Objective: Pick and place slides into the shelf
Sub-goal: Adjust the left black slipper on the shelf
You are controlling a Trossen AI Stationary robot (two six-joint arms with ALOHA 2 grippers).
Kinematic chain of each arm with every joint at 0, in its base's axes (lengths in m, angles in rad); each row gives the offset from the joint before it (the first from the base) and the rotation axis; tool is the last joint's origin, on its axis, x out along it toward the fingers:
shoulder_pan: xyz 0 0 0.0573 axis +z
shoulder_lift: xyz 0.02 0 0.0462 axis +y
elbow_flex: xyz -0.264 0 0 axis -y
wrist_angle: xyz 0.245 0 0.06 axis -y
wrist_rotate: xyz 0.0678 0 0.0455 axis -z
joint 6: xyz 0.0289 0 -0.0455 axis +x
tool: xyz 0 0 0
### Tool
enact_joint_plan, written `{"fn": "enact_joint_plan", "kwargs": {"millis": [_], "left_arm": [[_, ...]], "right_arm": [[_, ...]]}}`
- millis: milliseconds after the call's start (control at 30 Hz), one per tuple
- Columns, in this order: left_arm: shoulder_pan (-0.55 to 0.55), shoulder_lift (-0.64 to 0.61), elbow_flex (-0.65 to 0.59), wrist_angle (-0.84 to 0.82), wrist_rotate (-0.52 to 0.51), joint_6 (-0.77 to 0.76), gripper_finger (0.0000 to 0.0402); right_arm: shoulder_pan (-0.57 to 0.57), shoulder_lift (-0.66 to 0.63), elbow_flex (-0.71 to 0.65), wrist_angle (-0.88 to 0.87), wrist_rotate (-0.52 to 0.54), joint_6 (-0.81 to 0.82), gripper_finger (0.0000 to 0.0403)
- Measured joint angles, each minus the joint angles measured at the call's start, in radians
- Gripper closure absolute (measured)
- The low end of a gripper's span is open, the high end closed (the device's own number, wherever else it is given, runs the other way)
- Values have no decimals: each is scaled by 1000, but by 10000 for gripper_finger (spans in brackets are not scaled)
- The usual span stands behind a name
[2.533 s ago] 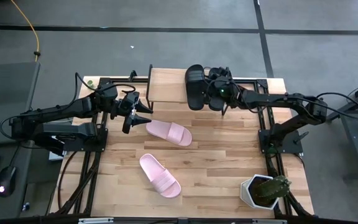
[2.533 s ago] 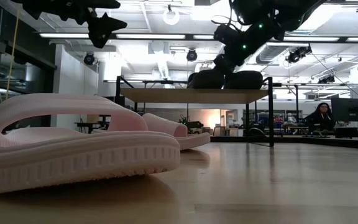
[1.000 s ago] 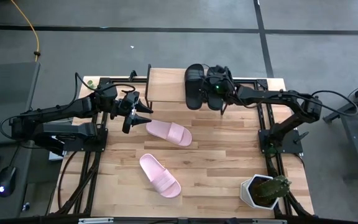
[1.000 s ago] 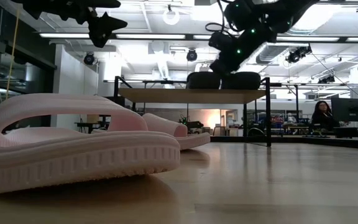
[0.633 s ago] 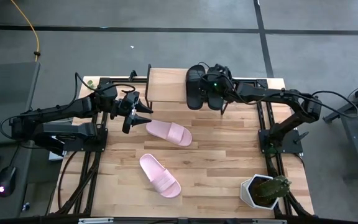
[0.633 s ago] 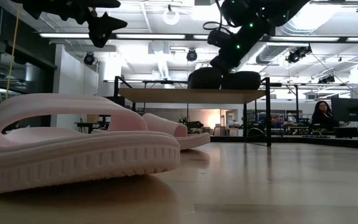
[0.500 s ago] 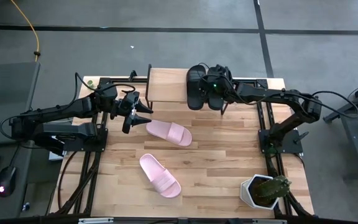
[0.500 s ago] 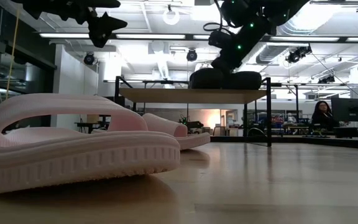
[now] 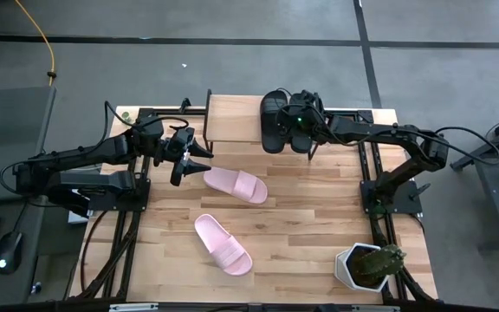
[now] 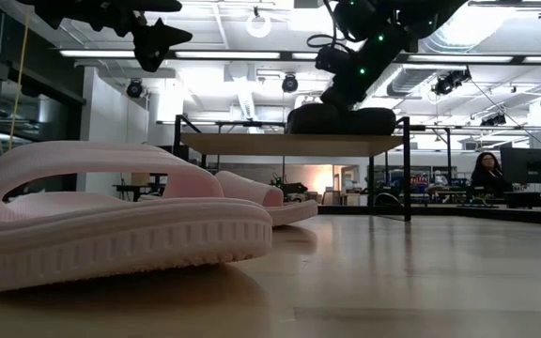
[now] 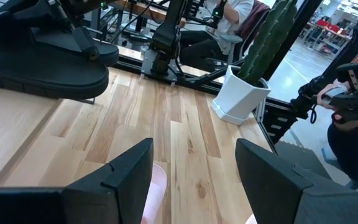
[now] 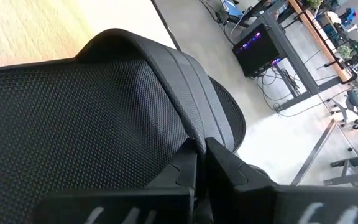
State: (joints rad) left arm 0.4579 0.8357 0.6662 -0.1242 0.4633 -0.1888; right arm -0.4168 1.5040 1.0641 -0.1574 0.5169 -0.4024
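Two black slides [image 9: 273, 121] [image 9: 301, 132] lie side by side, soles down, on the right half of the shelf [image 9: 232, 117]. My right gripper [image 9: 295, 117] is shut just above them; in the low view it [image 10: 338, 97] comes down onto them from above. Both pink slides rest on their soles on the tabletop: one [image 9: 235, 184] near the middle, one [image 9: 223, 244] nearer the front edge. My left gripper [image 9: 183, 156] hangs open above the table, left of the nearer-middle pink slide, with nothing between its fingers [image 11: 129, 180]. My right gripper's shut fingertips [image 12: 194, 155] meet a black slide at the raised edge of its strap [image 12: 188, 127], slanting down from the table's right. Whether any of the strap lies between the fingers, I cannot tell. The slide lies on the shelf top.
A white pot with a green plant [image 9: 366, 264] stands at the table's front right corner. The left half of the shelf top [image 9: 228, 130] is bare wood. A seated person [image 10: 485, 174] shows in the room behind.
My right gripper has tipped a little over the black slides, its end swinging slightly toward the shelf's far edge and the table's left. In the low view the left black slide now stands closer against the other.
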Motion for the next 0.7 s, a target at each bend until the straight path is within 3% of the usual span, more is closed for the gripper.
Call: {"fn": "enact_joint_plan", "kwargs": {"millis": [700], "left_arm": [[0,0,0,-1,0,0,185]], "right_arm": [[-1,0,3,-33,47,-21,403]]}}
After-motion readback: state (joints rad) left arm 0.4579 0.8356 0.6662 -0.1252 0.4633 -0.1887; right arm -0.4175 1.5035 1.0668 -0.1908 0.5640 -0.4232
